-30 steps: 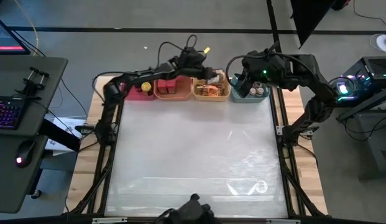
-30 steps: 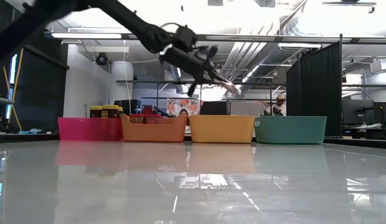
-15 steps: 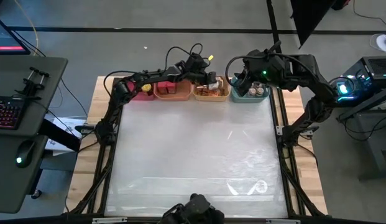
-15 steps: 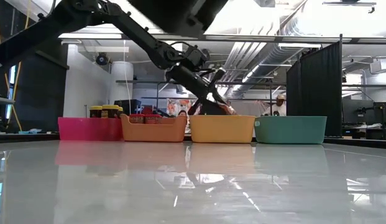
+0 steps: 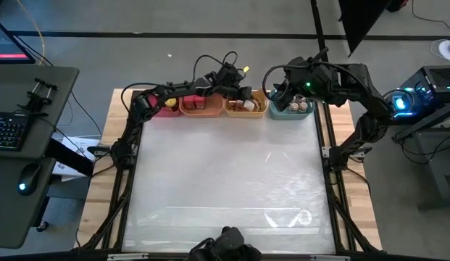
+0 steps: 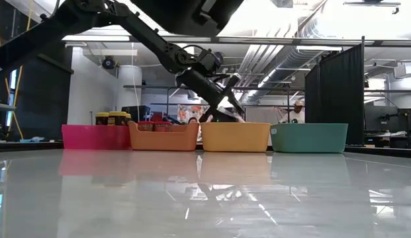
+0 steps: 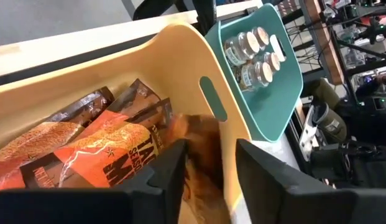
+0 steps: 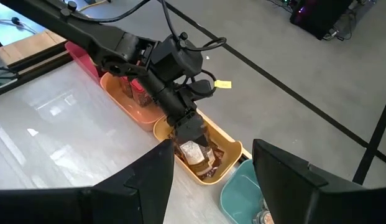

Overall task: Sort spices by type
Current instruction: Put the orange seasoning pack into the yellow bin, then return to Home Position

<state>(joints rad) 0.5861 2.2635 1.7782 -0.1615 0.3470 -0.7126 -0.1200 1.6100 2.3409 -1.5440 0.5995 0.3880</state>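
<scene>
My left gripper [image 7: 210, 177] reaches down into the yellow bin [image 5: 246, 110], fingers apart. A blurred orange-brown foil packet [image 7: 199, 149] shows between them, above other foil packets [image 7: 87, 149] lying flat in the bin. My right gripper [image 8: 211, 186] is open and hovers by the teal bin [image 5: 291, 110], which holds grey-brown-lidded jars [image 7: 252, 59]. Yellow-lidded jars [image 6: 109, 118] stand in the pink bin [image 6: 96, 137]. Small red boxes [image 6: 152, 125] sit in the orange bin [image 6: 163, 137]. My left gripper comes slanting down from the table's left with the foil packet's upper part [image 7: 196, 134] between its two fingers. The packet is blurred, and I cannot tell whether the fingers touch it. Its lower end is down among the packets in the yellow bin.
The four bins stand side by side along the table's far edge. The glossy white table top [image 5: 225, 181] stretches bare toward the near edge. A person [image 6: 298, 111] is in the room behind. A desk with a keyboard [image 5: 11, 130] is left of the table.
My left gripper has come down from above the yellow bin into it, carrying the foil packet, then stayed in place. The packet, which stuck out past the fingers above the bin's rim, is now low in the bin.
</scene>
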